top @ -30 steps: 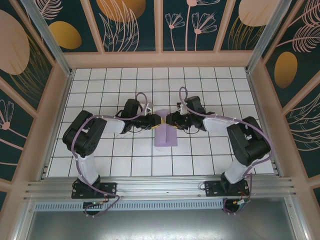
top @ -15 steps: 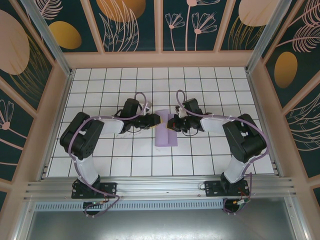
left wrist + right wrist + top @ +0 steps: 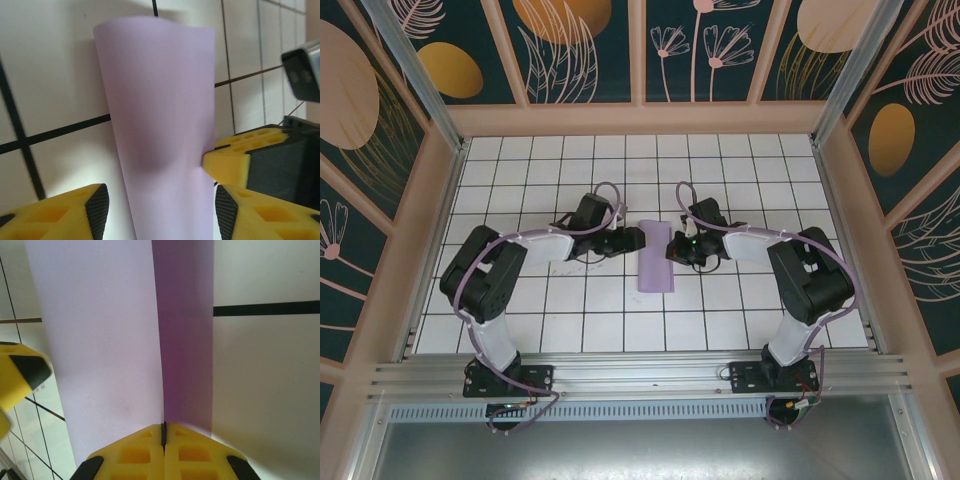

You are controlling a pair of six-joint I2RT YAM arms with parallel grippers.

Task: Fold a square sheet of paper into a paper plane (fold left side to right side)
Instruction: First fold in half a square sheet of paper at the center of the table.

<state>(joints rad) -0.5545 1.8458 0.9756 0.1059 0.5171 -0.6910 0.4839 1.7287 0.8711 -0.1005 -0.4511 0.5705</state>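
Tools drawn back — sheet [image 3: 656, 270] between them.
Released by left tool [image 3: 639, 240], jaws apart; right tool [image 3: 671, 247] pinches edge, steadying.

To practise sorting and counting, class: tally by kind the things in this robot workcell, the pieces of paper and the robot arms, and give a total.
Folded lavender paper: 1
Robot arms: 2 (left arm, right arm)
Total: 3
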